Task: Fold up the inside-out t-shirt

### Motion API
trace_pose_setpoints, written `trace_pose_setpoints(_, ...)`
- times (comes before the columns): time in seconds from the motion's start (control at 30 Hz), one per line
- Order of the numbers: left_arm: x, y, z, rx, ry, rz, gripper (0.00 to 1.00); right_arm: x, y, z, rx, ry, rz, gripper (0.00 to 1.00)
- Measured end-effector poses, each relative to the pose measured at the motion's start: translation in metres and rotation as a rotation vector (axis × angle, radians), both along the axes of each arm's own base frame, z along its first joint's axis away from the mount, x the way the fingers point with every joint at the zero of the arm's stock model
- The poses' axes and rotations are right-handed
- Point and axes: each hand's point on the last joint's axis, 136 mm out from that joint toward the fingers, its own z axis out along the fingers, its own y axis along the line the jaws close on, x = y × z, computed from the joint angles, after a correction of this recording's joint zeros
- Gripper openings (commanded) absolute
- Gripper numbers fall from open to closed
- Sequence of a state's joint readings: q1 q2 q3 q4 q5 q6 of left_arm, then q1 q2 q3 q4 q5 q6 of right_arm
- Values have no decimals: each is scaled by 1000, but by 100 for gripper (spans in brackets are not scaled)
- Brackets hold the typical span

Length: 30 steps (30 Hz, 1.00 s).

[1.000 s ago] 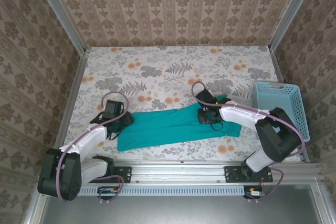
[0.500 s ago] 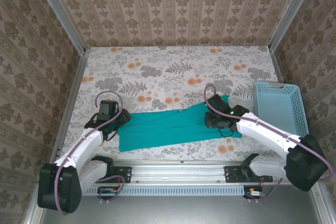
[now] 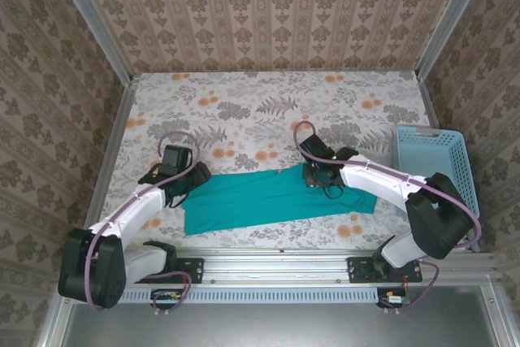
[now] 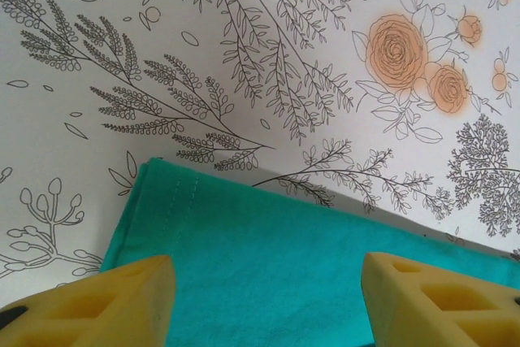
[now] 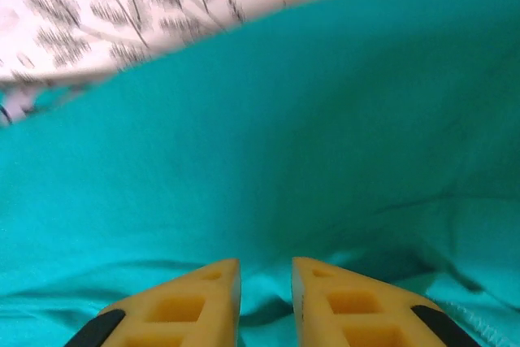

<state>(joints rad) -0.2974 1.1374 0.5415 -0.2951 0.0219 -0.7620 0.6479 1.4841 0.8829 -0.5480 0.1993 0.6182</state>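
The left gripper point(image 4: 268, 282) stands wide above a stitched corner of the shirt point(image 3: 252, 197), likely placed to take that edge. The right gripper point(image 5: 266, 282) is narrowed to a slit low over the cloth, and I cannot tell whether fabric is nipped. The shirt lies as a long flat band along the near table point(image 3: 244, 111).

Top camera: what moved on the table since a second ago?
The right gripper shifted slightly toward the light-blue slotted plastic basket, then came back left, still over the teal-green soft t-shirt. The left gripper barely shifted, open at the shirt's left end. Shirt and basket stayed put.
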Motion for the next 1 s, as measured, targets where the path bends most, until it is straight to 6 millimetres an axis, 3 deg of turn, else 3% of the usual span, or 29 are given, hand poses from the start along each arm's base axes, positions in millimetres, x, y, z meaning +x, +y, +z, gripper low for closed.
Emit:
trace_pose_setpoints(0.23, 0, 7, -11, 9, 24, 22, 63, -67, -2, -30, -66, 94, 64, 21)
trace_pose_setpoints(0.4, 2, 10, -16, 13, 33, 29, 63, -85, 14, -18, -13, 68, 105, 23)
trace_pose_setpoints(0.53, 1, 8, -14, 26, 31, 8, 63, -75, 7, 7, 13, -14, 71, 31)
trace_pose_setpoints(0.67, 0, -12, 0, 62, 2, -75, 64, -51, -21, 23, 23, -73, -45, 37)
trace_pose_setpoints(0.8, 1, -33, 17, 59, -53, -140, 64, -29, -55, 21, 4, -74, -163, 41)
trace_pose_setpoints(1.0, 0, -32, -2, 92, 7, -142, 64, -21, -69, -1, -56, -15, -188, 42)
